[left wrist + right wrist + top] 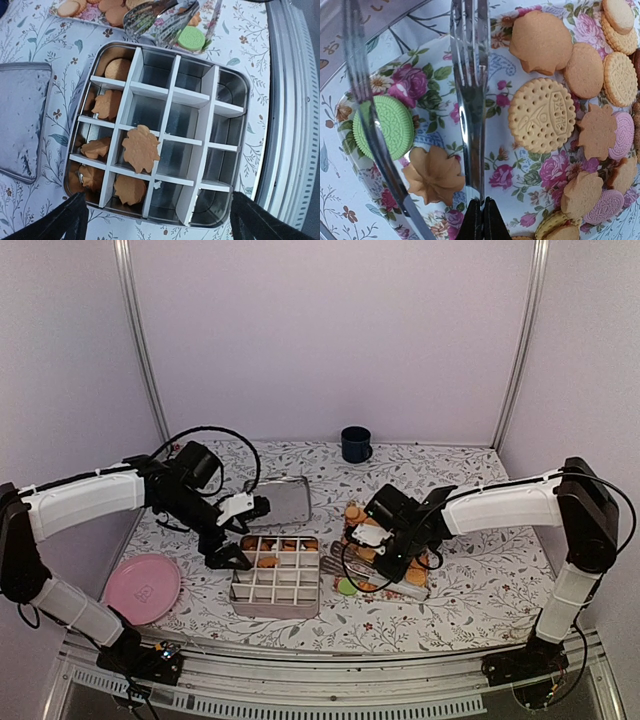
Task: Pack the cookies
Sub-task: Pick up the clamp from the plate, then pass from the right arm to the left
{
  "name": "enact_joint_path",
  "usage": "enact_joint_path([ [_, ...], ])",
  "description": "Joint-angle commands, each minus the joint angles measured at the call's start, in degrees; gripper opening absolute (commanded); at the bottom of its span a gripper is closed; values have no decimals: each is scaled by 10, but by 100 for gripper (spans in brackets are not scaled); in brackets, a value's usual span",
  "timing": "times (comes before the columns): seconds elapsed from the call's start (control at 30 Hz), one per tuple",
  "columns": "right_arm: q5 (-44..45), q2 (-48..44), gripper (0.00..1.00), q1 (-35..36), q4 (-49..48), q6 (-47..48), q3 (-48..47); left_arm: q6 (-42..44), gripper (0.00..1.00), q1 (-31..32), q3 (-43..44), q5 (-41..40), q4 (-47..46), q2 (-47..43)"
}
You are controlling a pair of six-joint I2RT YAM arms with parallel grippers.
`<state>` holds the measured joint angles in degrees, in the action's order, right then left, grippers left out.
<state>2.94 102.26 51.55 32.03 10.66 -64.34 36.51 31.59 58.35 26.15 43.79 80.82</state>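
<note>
Surface: a table (480, 590) under a white cloth printed with leafy sprigs, enclosed by plain lilac walls (330, 330) with metal corner posts. At 8 o'clock on the table lies a round pink plastic plate (143, 586). The left claw (160, 222) hangs over a square metal tin (239, 87) with a white grid divider. Its fingers are spread wide and hold nothing. Tan cookies (141, 148) fill the tin's 12 o'clock cells, and one leaf-shaped piece rests across the dividers. A flat metal lid (280, 502) lies at 12 o'clock from the tin. A dark blue mug (355, 444) stands at the table's 12 o'clock edge. At 3 o'clock from the tin, a rose-patterned tray (445, 70) carries more cookies. Above it, the right claw (481, 220) is pinched fully closed on shiny metal tongs (470, 100).
</note>
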Motion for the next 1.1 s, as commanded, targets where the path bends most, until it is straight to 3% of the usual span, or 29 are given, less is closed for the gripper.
enact_joint_path([
  [0.0, 31, -43, 0, 20, 15, -11, -6, 13, 99, -2, 27, 17, 14, -5],
  [0.2, 71, -80, 0, 37, 41, -27, -23, 36, 98, 2, 55, 47, 28, 3],
  [0.43, 53, -108, 0, 50, 57, -32, -86, 77, 93, 22, 130, 92, 76, 14],
  [0.6, 36, -76, 0, 73, 62, -30, -148, 86, 81, 46, 188, 110, 117, 38],
  [0.87, 34, -8, 0, 92, 83, -32, -223, 89, 49, 68, 200, 104, 129, 65],
  [1.07, 19, -8, 0, 94, 58, -35, -229, 84, 46, 68, 177, 102, 113, 65],
])
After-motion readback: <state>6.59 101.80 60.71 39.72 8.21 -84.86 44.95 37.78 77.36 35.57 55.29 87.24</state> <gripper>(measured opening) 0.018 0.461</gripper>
